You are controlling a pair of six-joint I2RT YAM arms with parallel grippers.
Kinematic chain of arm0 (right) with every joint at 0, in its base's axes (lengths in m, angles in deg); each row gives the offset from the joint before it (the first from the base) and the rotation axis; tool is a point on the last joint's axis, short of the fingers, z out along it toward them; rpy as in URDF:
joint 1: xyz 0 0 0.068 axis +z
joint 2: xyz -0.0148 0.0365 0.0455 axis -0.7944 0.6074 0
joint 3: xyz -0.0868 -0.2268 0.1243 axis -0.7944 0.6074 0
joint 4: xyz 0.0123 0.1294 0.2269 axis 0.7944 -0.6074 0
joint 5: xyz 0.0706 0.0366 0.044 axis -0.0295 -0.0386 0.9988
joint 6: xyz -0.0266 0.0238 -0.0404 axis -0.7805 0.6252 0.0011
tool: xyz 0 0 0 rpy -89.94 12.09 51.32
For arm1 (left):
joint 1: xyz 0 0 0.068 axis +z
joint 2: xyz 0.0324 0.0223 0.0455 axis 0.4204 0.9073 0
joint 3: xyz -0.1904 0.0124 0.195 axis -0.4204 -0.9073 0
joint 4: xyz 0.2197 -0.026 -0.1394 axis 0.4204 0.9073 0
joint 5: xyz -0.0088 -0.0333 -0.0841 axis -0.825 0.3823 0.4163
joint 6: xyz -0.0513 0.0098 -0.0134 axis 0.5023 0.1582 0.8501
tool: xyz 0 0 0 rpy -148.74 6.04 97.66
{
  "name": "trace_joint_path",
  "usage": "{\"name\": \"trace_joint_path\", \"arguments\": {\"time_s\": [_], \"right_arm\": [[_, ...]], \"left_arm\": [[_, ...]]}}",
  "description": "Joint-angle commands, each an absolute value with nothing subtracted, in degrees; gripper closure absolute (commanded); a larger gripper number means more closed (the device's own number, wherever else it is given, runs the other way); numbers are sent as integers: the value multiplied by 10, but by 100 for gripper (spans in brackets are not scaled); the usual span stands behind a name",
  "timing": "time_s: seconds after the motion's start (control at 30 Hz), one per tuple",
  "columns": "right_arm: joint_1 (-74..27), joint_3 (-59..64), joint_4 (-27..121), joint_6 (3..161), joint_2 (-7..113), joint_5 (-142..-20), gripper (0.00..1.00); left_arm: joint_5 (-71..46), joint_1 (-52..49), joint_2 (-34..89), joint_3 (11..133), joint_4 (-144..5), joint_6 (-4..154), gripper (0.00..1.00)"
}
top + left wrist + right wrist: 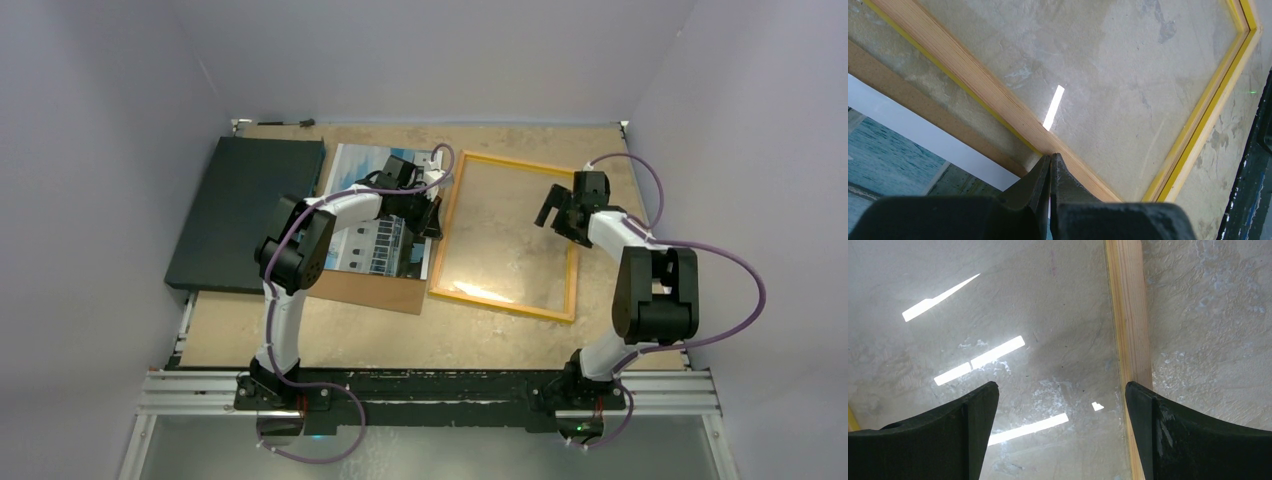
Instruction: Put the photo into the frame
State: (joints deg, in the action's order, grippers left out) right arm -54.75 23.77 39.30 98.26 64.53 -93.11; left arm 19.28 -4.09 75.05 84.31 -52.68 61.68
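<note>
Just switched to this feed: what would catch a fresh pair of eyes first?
The bright yellow frame lies flat right of centre, catching glare. The blue-sky photo sits just left of it on a brown board, partly under the left arm. The left pincer is shut at the frame's left rail; the right pincer gapes open above its right rail.

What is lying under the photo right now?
A brown backing board: its strip shows past the photo on the near side and on the side toward the frame. Anything else beneath the photo is hidden, and the left arm covers its middle.
</note>
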Motion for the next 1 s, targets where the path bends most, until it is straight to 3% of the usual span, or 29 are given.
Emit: {"name": "trace_joint_path", "arguments": {"time_s": [0.0,0.5,0.97], "right_arm": [[-545,215,401,992,635,-940,1],[-561,245,394,1054,593,-1015,1],[-579,269,453,1070,634,-911,1]], "left_arm": [[194,-45,737,838,-507,621,100],[199,-45,736,836,-507,621,100],[204,-46,742,832,-510,611,100]]}}
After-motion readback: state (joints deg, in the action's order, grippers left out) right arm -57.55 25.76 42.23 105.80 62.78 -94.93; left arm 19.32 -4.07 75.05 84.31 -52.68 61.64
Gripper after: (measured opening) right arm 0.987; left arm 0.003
